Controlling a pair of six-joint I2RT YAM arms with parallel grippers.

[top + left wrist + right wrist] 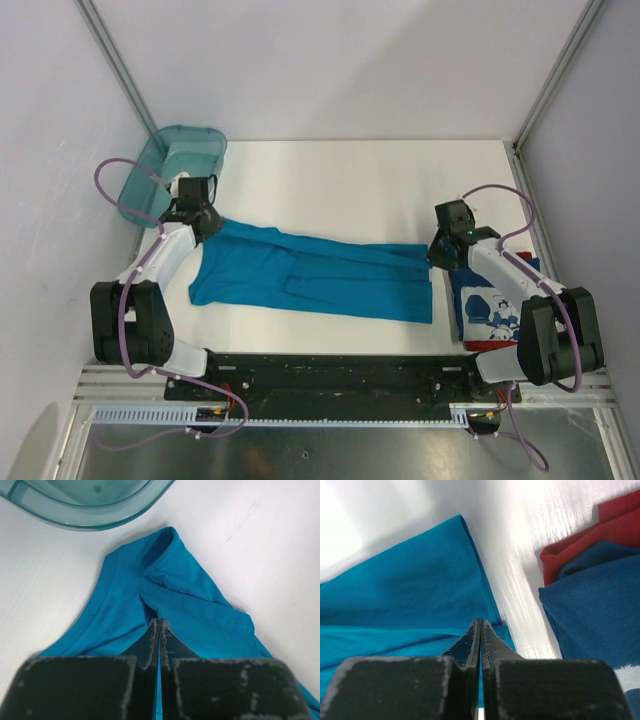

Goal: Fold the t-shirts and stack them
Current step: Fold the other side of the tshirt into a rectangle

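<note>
A plain teal-blue t-shirt (320, 275) lies stretched across the middle of the table as a long band. My left gripper (207, 225) is shut at its left end, and the cloth (200, 605) bunches up into the pinched tips (159, 622). At the right end, my right gripper (440, 255) is shut with the shirt's corner (410, 590) drawn to its tips (480, 622). A folded dark blue t-shirt (495, 310) with white cartoon print and a red edge (600, 535) lies at the near right, partly under the right arm.
A translucent teal plastic bin (170, 170) stands at the far left corner, just beyond the left gripper; its rim (85, 510) shows in the left wrist view. White walls with metal posts close in the table. A black rail (340, 370) runs along the near edge.
</note>
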